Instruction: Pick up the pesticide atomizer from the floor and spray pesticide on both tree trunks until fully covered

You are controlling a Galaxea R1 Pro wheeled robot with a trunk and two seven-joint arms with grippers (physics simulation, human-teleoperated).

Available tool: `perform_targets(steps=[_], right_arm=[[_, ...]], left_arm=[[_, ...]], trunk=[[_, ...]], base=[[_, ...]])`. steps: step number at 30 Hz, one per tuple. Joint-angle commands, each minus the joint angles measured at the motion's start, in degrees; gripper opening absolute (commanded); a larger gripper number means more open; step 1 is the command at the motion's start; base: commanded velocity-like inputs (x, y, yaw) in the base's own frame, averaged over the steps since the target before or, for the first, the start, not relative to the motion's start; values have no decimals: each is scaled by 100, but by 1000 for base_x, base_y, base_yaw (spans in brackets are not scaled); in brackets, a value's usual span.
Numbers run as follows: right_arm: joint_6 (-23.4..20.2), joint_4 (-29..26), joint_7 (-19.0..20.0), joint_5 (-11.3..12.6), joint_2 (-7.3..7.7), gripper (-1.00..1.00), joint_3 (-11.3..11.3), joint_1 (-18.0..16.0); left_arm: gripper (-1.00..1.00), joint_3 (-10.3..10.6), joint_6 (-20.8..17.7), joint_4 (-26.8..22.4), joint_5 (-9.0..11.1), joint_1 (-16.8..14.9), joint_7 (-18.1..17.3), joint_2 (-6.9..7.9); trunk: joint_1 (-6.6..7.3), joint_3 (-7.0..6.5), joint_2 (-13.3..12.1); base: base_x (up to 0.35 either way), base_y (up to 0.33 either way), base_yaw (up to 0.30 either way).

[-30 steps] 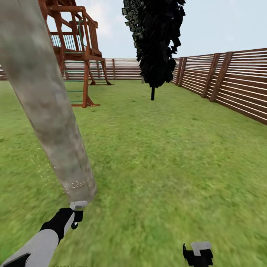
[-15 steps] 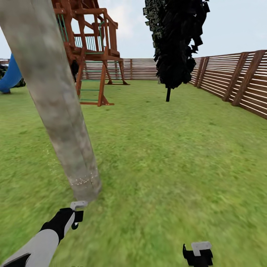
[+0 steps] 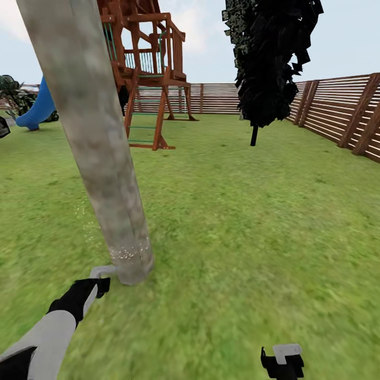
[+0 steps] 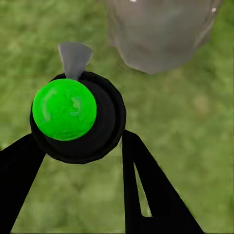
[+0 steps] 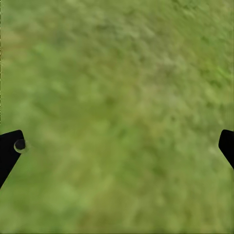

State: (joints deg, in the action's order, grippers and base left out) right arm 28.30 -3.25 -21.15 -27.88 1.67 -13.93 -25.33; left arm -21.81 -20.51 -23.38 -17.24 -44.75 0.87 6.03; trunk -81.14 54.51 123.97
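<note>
Head view: your left end effector (image 3: 100,277) sits just beside the base of the thick pale grey-brown tree trunk (image 3: 100,153), flecked with fine white specks (image 3: 126,253). Left wrist view: its fingers (image 4: 146,185) grip the round black atomizer with the bright green top (image 4: 73,117). Your right end effector (image 5: 117,146) hangs spread wide over the green lawn (image 5: 117,87).

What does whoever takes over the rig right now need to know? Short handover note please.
Left gripper: shut on the dark round-bodied atomizer with a bright green top, its grey nozzle toward the base of the thick pale grey-brown mottled tree trunk.
Right gripper: open, holding nothing, over the green lawn.
Done: atomizer picked up; fine white pesticide specks ring the trunk's foot.
Left: trunk above that band looks bare, so keep spraying upward; then the second tree.
</note>
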Motion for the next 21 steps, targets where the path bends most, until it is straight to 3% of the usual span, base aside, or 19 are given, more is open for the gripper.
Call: perform_targets(steps=[1, 4, 5, 7, 9, 10, 12, 13, 14, 15, 17, 18, 19, 21], right_arm=[[17, 9, -21, -60, 0, 100, -44, -4], [17, 9, -22, -55, 0, 100, -46, -5], [17, 9, -23, -53, 0, 100, -47, -6], [17, 9, -22, -52, 0, 100, -47, -7], [17, 9, -22, -51, 0, 100, -43, -7], [17, 9, -23, -51, 0, 100, -44, -7], [17, 9, -21, -51, 0, 100, -43, -5], [17, 9, -21, -51, 0, 100, -46, -6], [17, 9, -21, -51, 0, 100, -47, -7], [17, 9, -21, -51, 0, 100, -48, -7], [17, 9, -21, -51, 0, 100, -48, -7], [17, 9, -21, -51, 0, 100, -49, -5], [17, 9, -21, -51, 0, 100, -49, -4], [17, 9, -21, -51, 0, 100, -46, -7]], left_arm=[[-100, -10, -27, -16, 13, -10, -12, -86], [-100, 167, -40, -34, 12, -190, 12, -536], [-100, 176, -43, -34, 11, -256, 15, -566], [-100, 180, -116, -109, 3, -367, 7, -415], [-100, 153, -359, -301, 50, -386, -31, 27], [-100, 155, -424, -341, 53, -388, -38, 144], [-100, 177, -459, -370, 51, -394, -52, 110], [-100, 185, -464, -374, 49, -409, -56, 8], [-100, 339, -467, -385, 33, -466, -59, -263], [-100, 463, -490, -407, 30, -544, -60, -332], [-100, 531, -682, -448, 28, -618, -64, -278], [-100, 547, -803, -535, 40, -629, -79, -140], [-100, 566, -923, -624, 17, -636, -496, 127], [-100, 575, -1216, -658, -182, -639, -980, 201]], trunk=[[1, 5, 2], [1, 5, 2], [1, 5, 2], [1, 5, 2], [1, 5, 2], [1, 5, 2], [1, 5, 2], [1, 5, 2], [1, 5, 2], [1, 5, 2], [1, 5, 2], [1, 5, 2], [1, 5, 2], [1, 5, 2]], base=[[0, 0, 0], [0, 0, 0], [0, 0, 0], [0, 0, 0], [0, 0, 138], [0, 0, 249], [0, 0, 203], [0, 0, 60], [0, 0, 25], [0, 0, 10], [0, 0, 4], [0, 0, 1], [0, 0, 0], [0, 0, 0]])
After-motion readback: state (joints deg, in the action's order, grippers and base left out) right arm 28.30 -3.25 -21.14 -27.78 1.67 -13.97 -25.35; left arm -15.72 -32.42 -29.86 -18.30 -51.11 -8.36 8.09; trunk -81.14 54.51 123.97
